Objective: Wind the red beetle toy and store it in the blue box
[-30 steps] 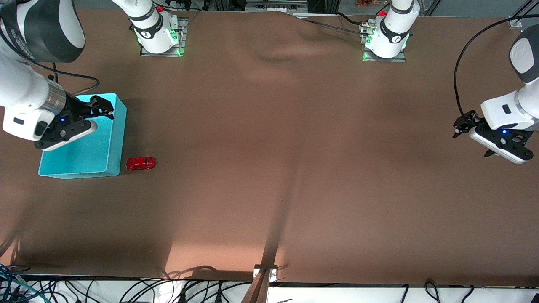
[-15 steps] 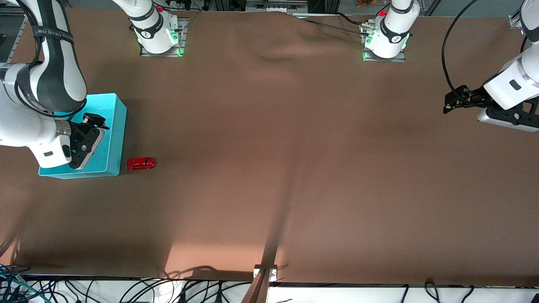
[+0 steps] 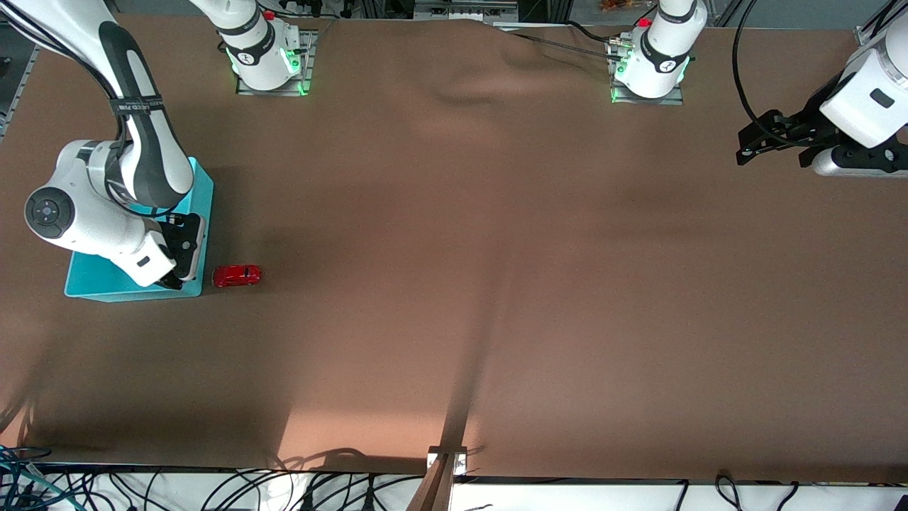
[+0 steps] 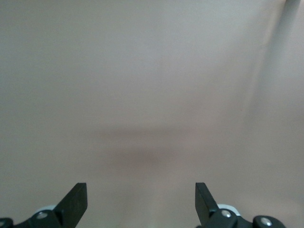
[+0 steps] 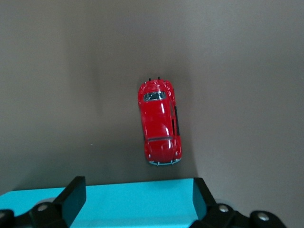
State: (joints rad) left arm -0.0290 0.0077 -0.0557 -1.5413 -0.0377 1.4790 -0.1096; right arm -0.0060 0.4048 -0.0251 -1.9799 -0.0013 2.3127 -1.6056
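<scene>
We see the tiny glossy red beetle toy car on the brown desk, just beside the rectangular turquoise plastic box. Our right hand, wide open and empty, hangs over the box's edge; our left hand, likewise open and empty, waits over bare desk.

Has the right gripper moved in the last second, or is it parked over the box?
Yes. The right gripper, open, has swung across the blue box toward its corner nearest the red beetle toy.

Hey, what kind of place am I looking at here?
Most likely a robotics lab bench: two white arms bolted on base plates along one edge of a brown-covered table, loose cables at its near edge, and only a red beetle toy beside a blue box.
</scene>
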